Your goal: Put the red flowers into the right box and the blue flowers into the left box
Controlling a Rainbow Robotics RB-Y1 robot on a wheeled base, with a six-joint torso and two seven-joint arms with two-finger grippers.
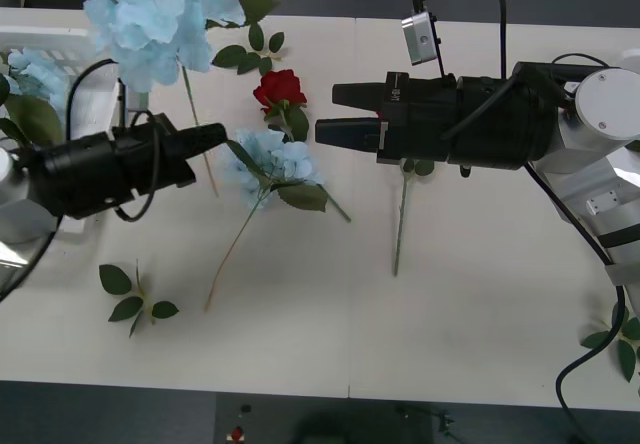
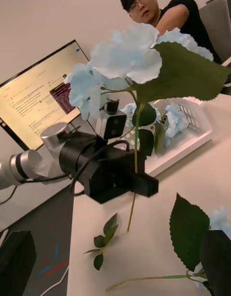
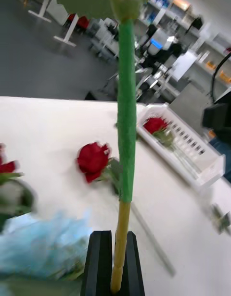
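Front view: left pincer (image 1: 218, 136) clamps a blue flower's (image 1: 160, 12) stem (bloom raised); right pincer (image 1: 325, 129) open, empty.

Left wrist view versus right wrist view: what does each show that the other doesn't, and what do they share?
Left wrist alone: a red rose lying on the table, and the right box with another rose inside. Right wrist alone: the held blue flower's head above the left claw, the left box holding blue blooms, a leaf sprig, a monitor. Shared: the left claw shut on a blue flower's stem and the white table.
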